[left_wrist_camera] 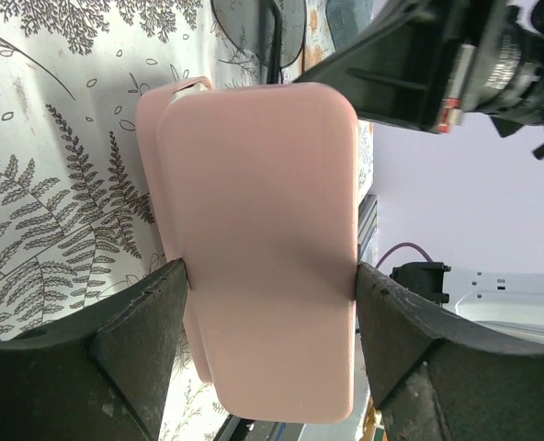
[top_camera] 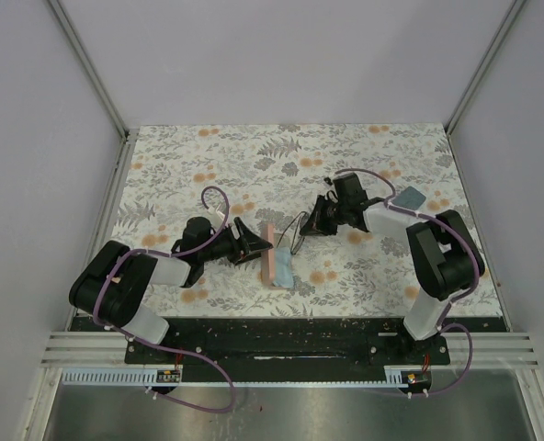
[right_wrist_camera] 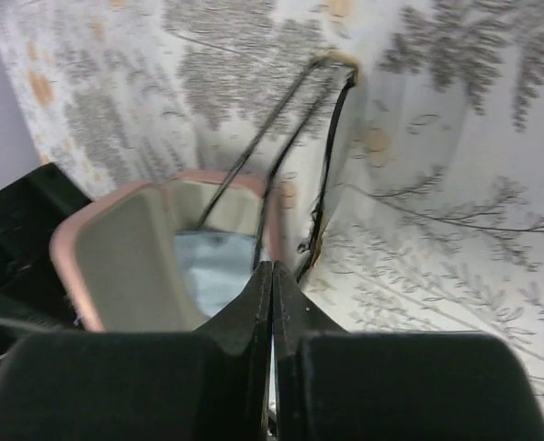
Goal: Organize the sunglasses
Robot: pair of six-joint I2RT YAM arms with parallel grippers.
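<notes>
My left gripper [top_camera: 251,244] is shut on the pink case [top_camera: 270,255], which stands on edge; in the left wrist view the case [left_wrist_camera: 263,230] fills the gap between both fingers [left_wrist_camera: 134,340]. My right gripper [top_camera: 316,220] is shut on the dark sunglasses [top_camera: 296,235] with the thin black frame. In the right wrist view the gripper [right_wrist_camera: 272,274] pinches the frame [right_wrist_camera: 295,119] just over the open pink case [right_wrist_camera: 116,248], which has a light blue cloth [right_wrist_camera: 215,271] inside. A dark lens [left_wrist_camera: 295,20] shows in the left wrist view. The pale translucent pair is out of view.
A light blue cloth [top_camera: 283,270] lies inside the open pink case. A blue-grey case [top_camera: 410,197] lies at the right behind the right arm. The floral mat [top_camera: 254,156] is walled on three sides.
</notes>
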